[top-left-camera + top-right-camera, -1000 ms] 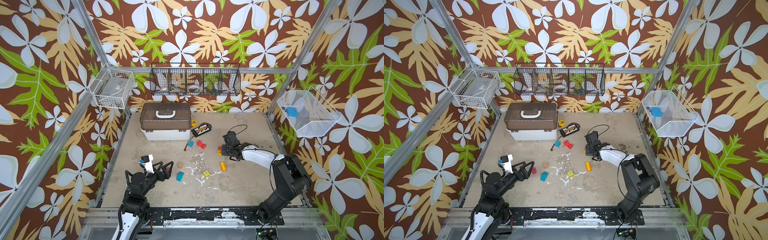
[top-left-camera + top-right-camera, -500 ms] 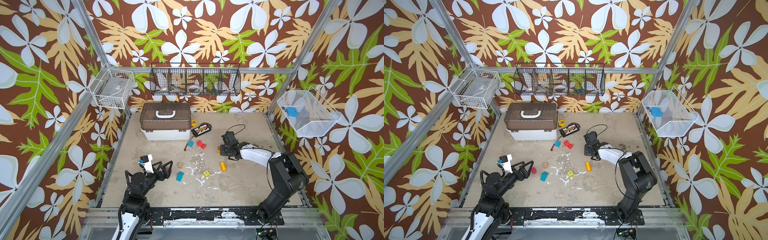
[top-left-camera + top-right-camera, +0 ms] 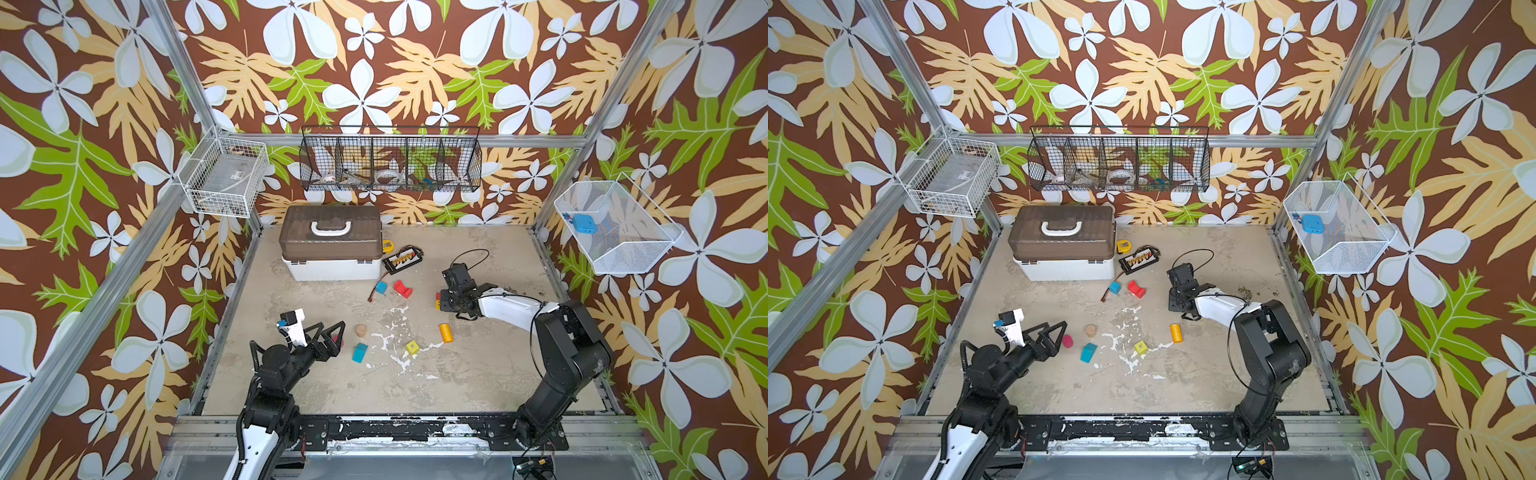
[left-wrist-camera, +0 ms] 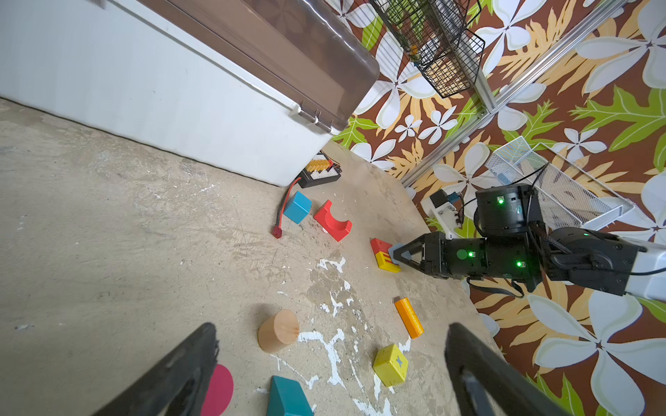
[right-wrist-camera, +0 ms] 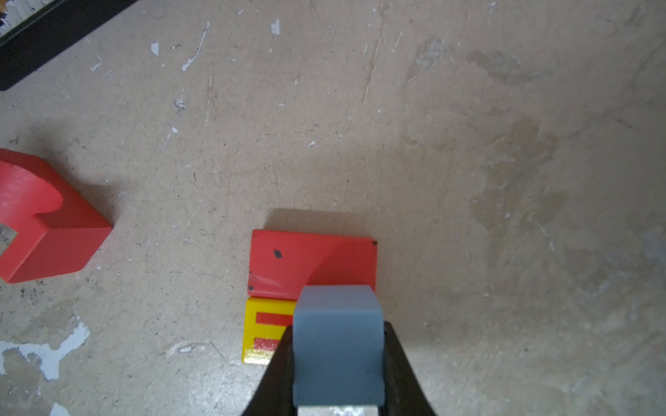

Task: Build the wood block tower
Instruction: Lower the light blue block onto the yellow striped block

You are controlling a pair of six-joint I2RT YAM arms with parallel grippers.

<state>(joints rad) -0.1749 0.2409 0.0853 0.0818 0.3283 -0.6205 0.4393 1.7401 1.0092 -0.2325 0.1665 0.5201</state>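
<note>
Trouble could start at the lower left of both top views. There the left gripper (image 4: 333,327) sits raised, jaws spread wide with nothing between them, one finger just beside the pink wooden cylinder (image 3: 1068,341). A careless sweep forward and down would likely roll it, or knock the plain-wood cylinder (image 3: 1090,330) and the teal house-shaped block (image 3: 1089,352) near it. Further right the small yellow cube (image 3: 1140,347) and the orange bar (image 3: 1176,333) lie loose on the tabletop (image 3: 1183,382). Above them, near the brown-lidded white case (image 3: 1065,249), are the blue cube (image 3: 1115,287) and the red arch block (image 3: 1136,289).

The bigger risk is right of centre. The tower (image 3: 437,300) is so far only a red flat block (image 5: 288,263) touching a yellow block with red stripes (image 5: 265,331); I cannot tell whether it is stacked on it or lying against it. The right gripper (image 4: 396,257) is clamped on a slate-blue block (image 5: 338,342), held at the stack's edge rather than over its middle. Released there, the block would probably tip off, and a low jaw could shove the red piece askew.

The left arm is folded close to its base, wrist raised, gripper pointing right toward the loose blocks. The right arm has its elbow raised at the right and its white forearm stretched leftward, almost level, with the gripper angled steeply down at the stack.
</note>
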